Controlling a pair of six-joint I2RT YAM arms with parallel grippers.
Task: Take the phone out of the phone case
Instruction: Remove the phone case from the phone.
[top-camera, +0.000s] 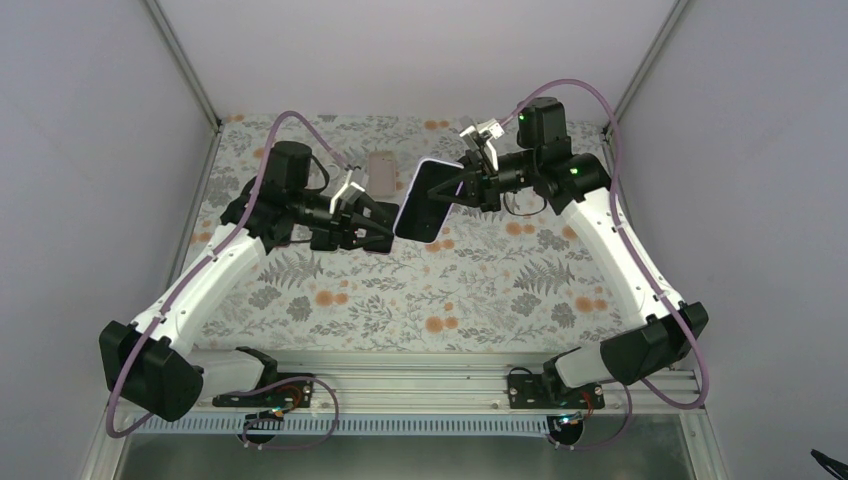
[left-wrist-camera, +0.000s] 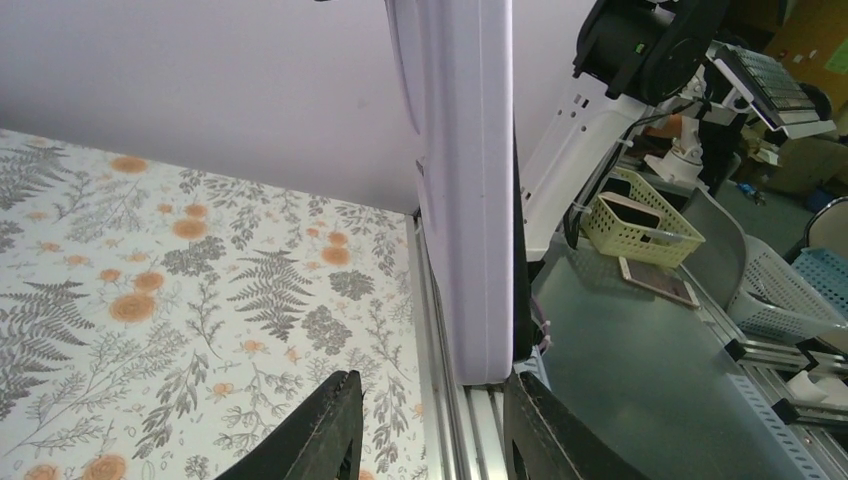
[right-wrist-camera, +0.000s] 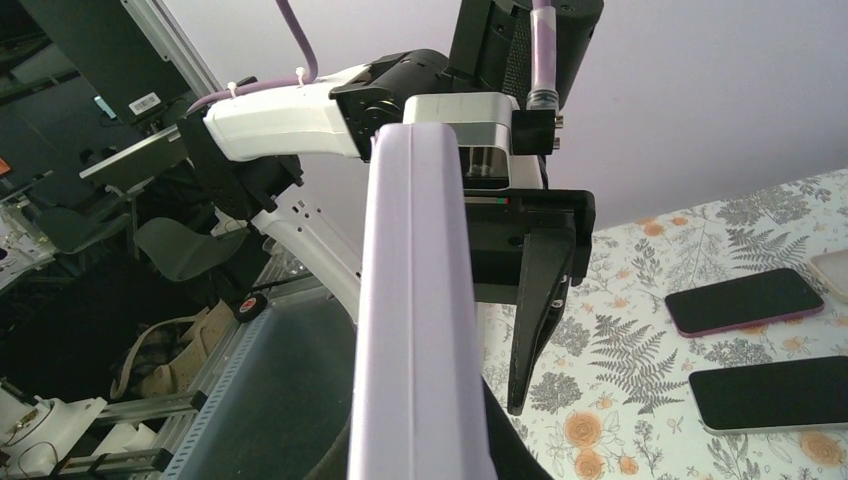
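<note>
The phone (top-camera: 432, 196), dark screen up, sits in a lavender phone case (top-camera: 412, 213) and hangs tilted above the table's far middle. My right gripper (top-camera: 468, 188) is shut on its right end; in the right wrist view the case's edge (right-wrist-camera: 420, 330) fills the middle and hides most of that gripper (right-wrist-camera: 420, 462). My left gripper (top-camera: 385, 228) is at the case's left end. In the left wrist view the case's end (left-wrist-camera: 465, 180) hangs between the open fingers (left-wrist-camera: 431, 382), close to the right finger (left-wrist-camera: 535, 420) and apart from the left one.
A pale empty case (top-camera: 382, 172) lies on the floral table (top-camera: 480, 290) behind the left gripper. Two more dark-screened phones (right-wrist-camera: 745, 300) (right-wrist-camera: 770, 392) lie flat on the cloth in the right wrist view. Baskets (left-wrist-camera: 640, 225) stand off the table.
</note>
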